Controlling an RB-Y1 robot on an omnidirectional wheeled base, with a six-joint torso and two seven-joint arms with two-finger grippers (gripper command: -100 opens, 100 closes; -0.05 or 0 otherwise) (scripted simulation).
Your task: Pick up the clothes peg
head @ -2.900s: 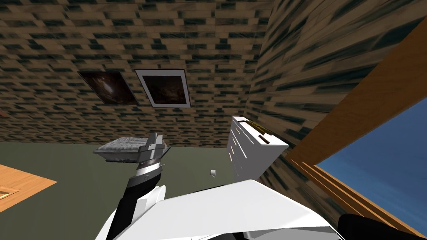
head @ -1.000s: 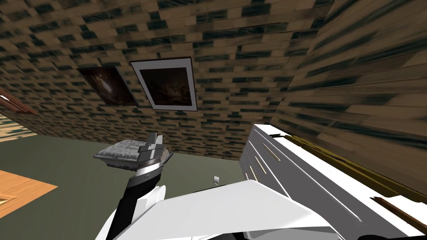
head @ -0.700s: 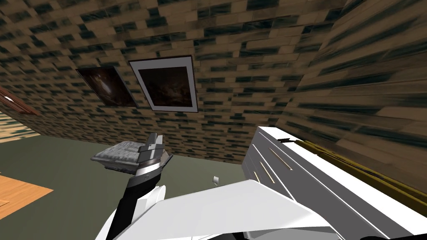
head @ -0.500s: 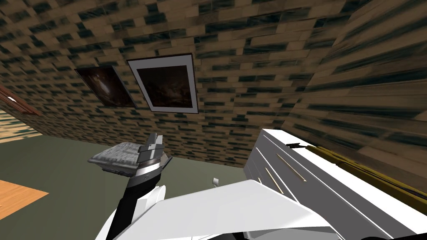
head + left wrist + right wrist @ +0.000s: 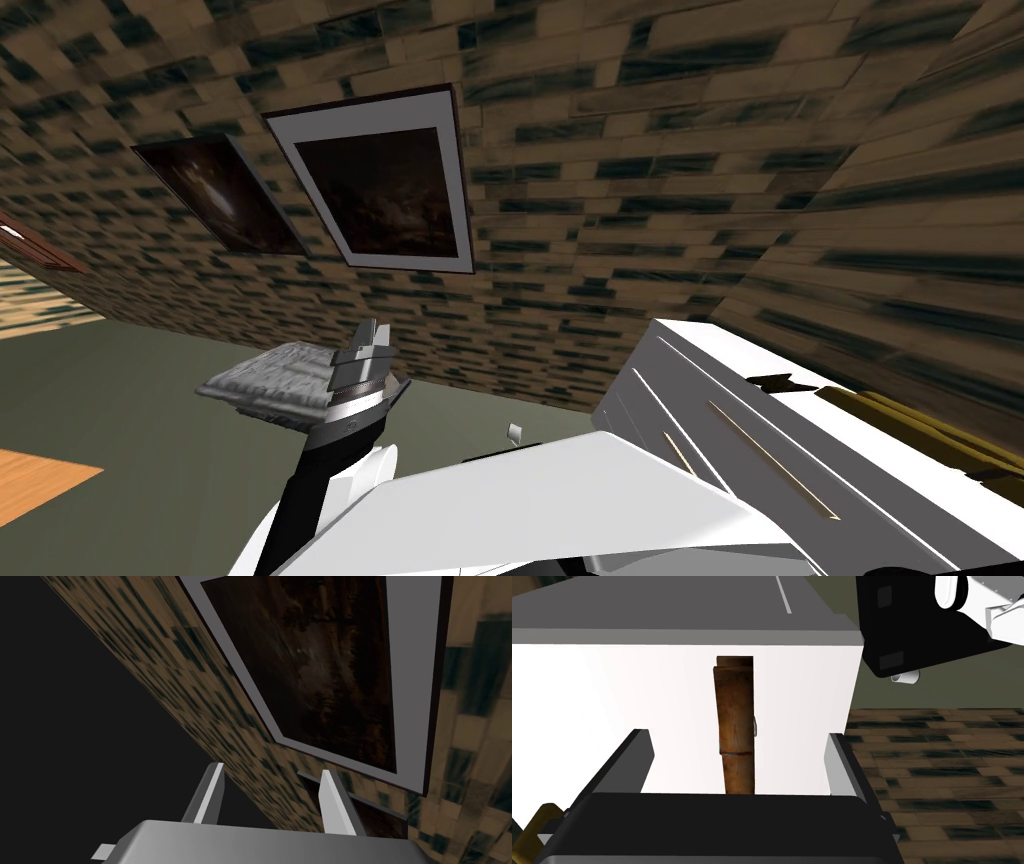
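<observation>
1. The right gripper (image 5: 738,737) has its fingers (image 5: 842,766) spread wide, gripping nothing.
2. The brown wooden clothes peg (image 5: 735,721) lies lengthwise midway between them, touching neither finger.
3. Beneath both is the white dresser top (image 5: 602,686).
4. Judged progress: the approach looks done; closing and lifting remain.
5. The left gripper (image 5: 270,773), raised aside, is likewise spread and empty.

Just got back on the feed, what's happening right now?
The right gripper is at the white dresser top, with its fingers open on either side of the brown wooden clothes peg lying there, clear of its sides. Nothing is gripped yet. The left gripper is held up, open and empty.
</observation>
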